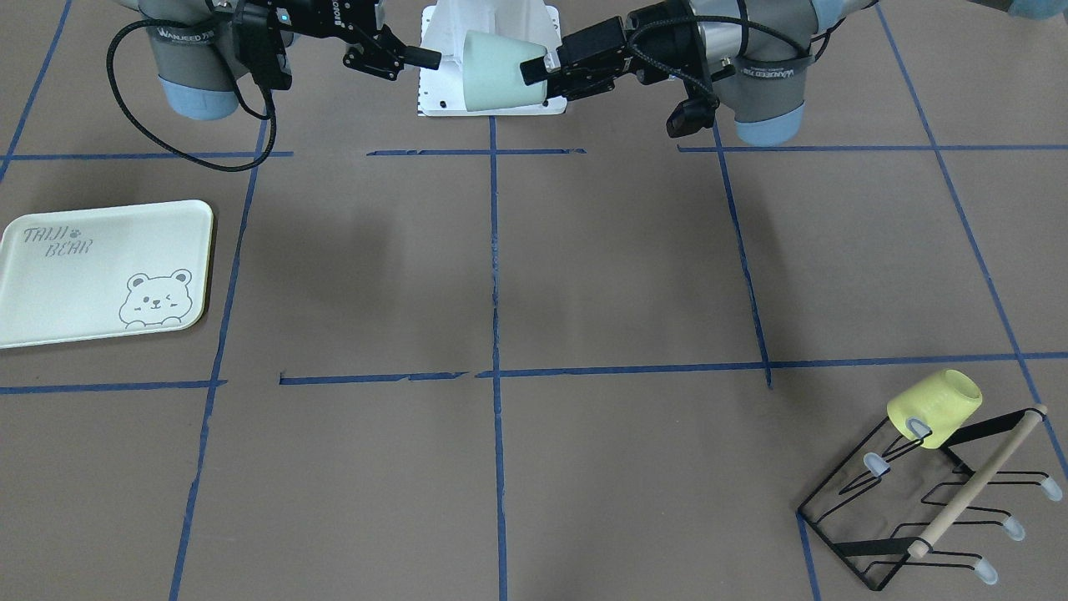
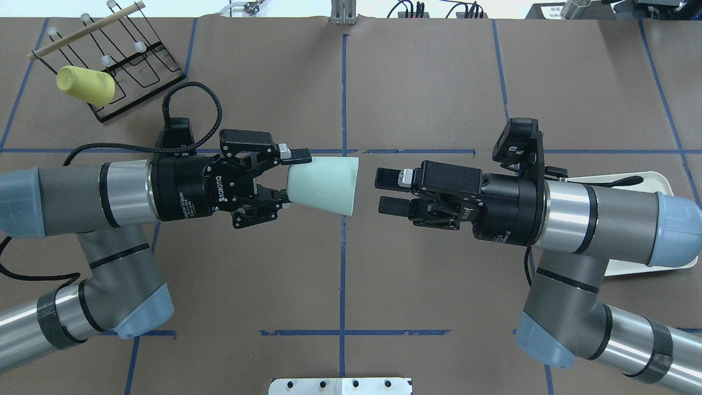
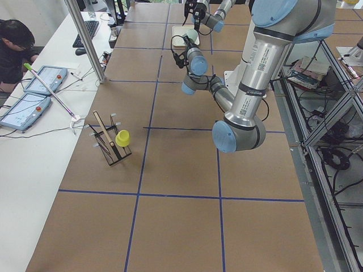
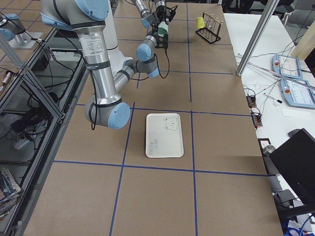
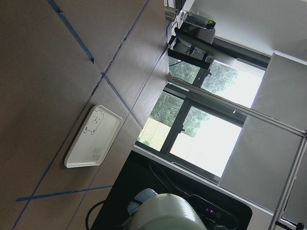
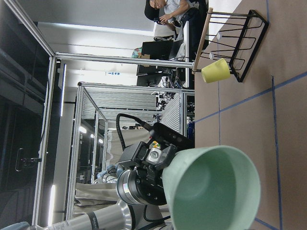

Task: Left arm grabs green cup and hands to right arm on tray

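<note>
Overhead exterior: my left tool is clamped on the green cup at its narrow base. The cup lies level above the desk, mouth toward my right tool, whose fingers stand apart just short of the rim.

Brown table, gridded with blue tape. The left arm, near and large, comes down from the upper right to a blue-capped elbow, then reaches away along the table. The right arm is small at the far end. Where the two arms meet, the green cup shows as a small pale spot against the tray; the grip is too small to judge.

A black wire rack stands near the table's left edge and carries a yellow cup and a wooden rod. An operator sits at the white side bench, with two pendants lying on it.
</note>
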Controlling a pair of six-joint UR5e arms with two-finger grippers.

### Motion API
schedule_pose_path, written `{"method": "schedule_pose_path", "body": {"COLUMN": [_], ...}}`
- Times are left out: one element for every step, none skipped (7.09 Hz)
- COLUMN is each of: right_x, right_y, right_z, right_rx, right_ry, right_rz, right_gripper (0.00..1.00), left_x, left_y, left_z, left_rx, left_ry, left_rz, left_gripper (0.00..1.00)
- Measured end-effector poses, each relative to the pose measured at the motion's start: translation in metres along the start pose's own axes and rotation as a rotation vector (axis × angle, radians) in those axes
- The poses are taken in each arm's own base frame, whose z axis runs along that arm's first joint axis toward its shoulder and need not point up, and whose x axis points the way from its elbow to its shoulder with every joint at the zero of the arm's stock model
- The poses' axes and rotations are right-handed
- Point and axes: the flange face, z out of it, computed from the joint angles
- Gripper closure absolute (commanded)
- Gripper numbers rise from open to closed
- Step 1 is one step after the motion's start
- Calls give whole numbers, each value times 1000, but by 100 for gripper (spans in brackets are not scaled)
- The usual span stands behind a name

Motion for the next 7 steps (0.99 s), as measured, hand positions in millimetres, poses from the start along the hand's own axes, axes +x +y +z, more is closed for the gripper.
{"method": "schedule_pose_path", "body": {"right_x": [0, 0, 0, -2, -3, -3, -2], "right_y": [0, -2, -3, -4, -5, -5, -6], "right_z": [7, 17, 24, 29, 32, 33, 34], "right_rx": [14, 24, 31, 38, 45, 50, 54], "right_ry": [-8, -13, -14, -14, -13, -10, -4], "right_rz": [3, 5, 6, 7, 7, 8, 10], "right_gripper": [1, 2, 2, 5, 9, 13, 21], "left_x": [0, -1, -2, -2, -3, -4, -6], "left_y": [1, 2, 3, 4, 5, 6, 8], "left_z": [1, 1, 2, 2, 2, 3, 4], "left_rx": [-3, -5, -7, -9, -11, -14, -18], "left_ry": [0, 0, -1, -1, -2, -4, -6], "left_rz": [-2, -3, -5, -5, -7, -9, -12], "left_gripper": [65, 65, 65, 65, 65, 65, 65]}}
